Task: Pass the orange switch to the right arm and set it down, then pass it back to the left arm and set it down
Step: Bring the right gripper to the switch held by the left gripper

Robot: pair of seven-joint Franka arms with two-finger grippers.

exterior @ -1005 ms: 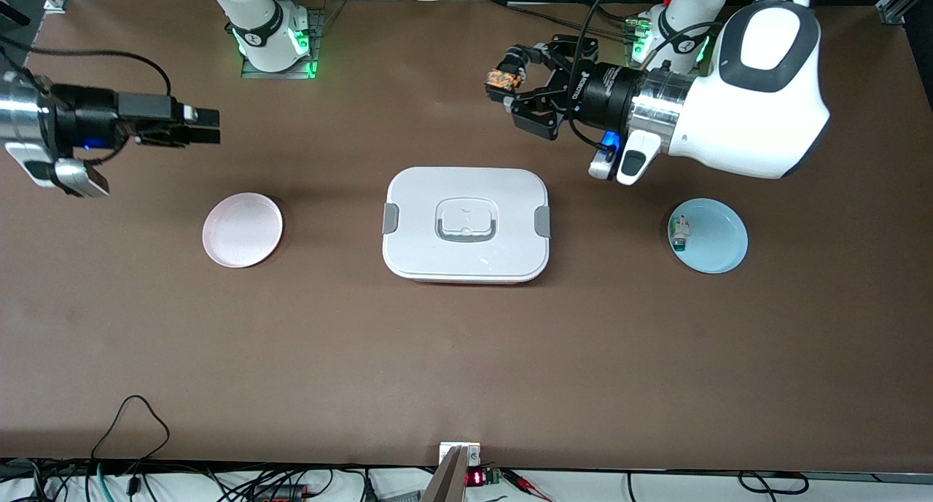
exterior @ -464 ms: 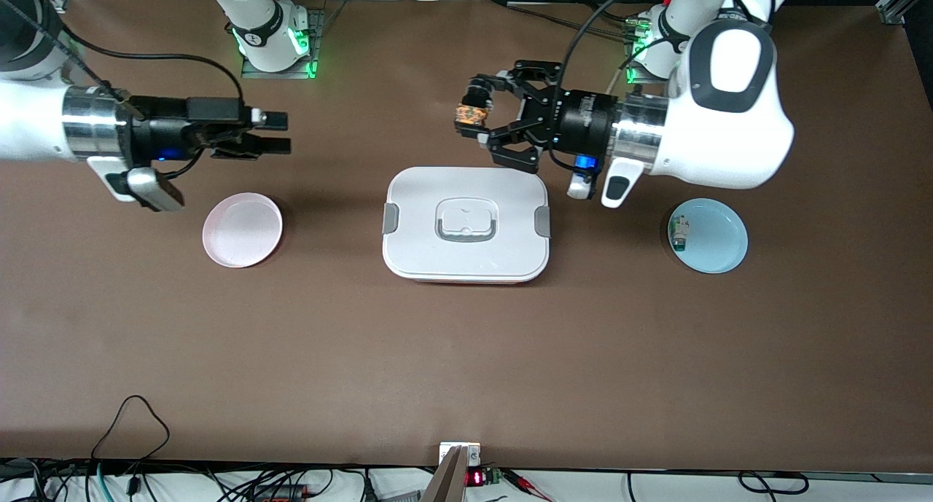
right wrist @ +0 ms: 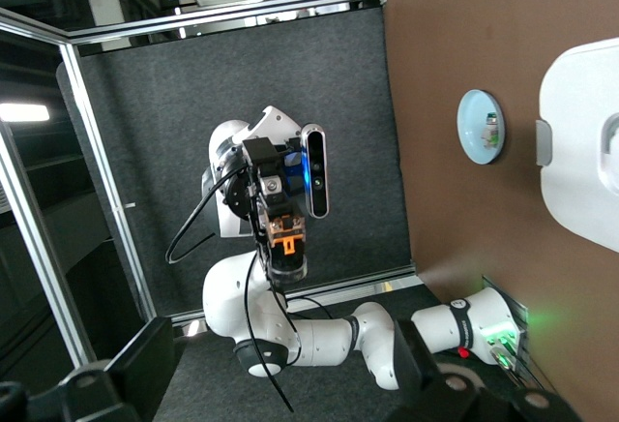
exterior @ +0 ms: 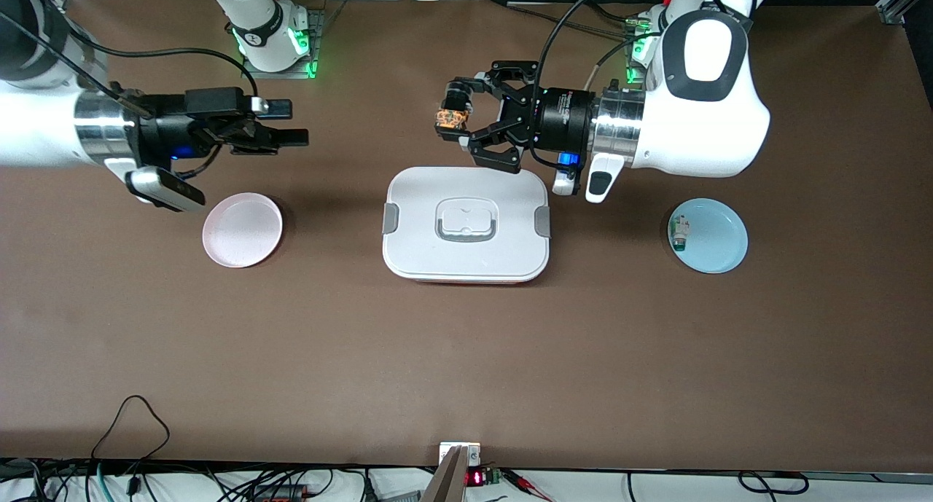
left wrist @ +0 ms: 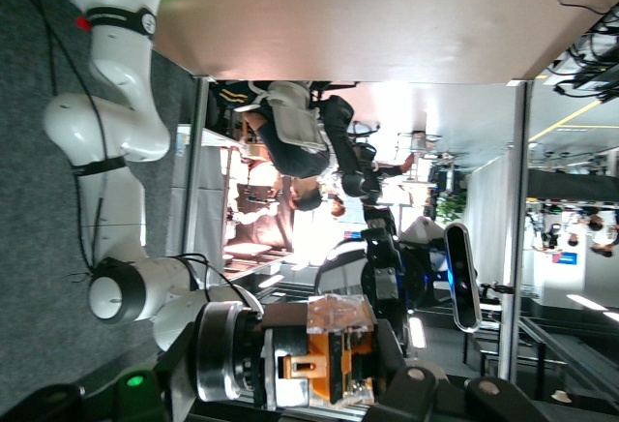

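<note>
While both arms hang above the table, the count runs as follows:

Arms: two, both held level and aimed at each other across the table.

Boxes: one box [exterior: 466, 225], white, grey clips and handle, lid on, at the table's centre.

Plates: two; a pink plate [exterior: 242, 229] at the box's 9 o'clock in the front view, a blue plate [exterior: 708, 235] at its 3 o'clock.

Small parts: two; the orange switch [exterior: 447, 119] and a white-and-green component [exterior: 679, 232] lying on the blue plate.

Left gripper [exterior: 458, 128]: over the table near the box's edge toward the robots' bases, clamped on the orange switch.

Orange switch: up in the air, pinched between the left gripper's fingertips, at the box's 12 o'clock in the front view, clear of the lid. The right wrist view shows it at the tip of the left gripper [right wrist: 287, 265]; the left wrist view shows it close up [left wrist: 334, 345].

Right gripper [exterior: 290, 123]: over bare table at the pink plate's 1 o'clock, jaws apart and holding nothing.

Switch to right gripper: well apart, the switch at the right gripper's 3 o'clock in the front view.
</note>
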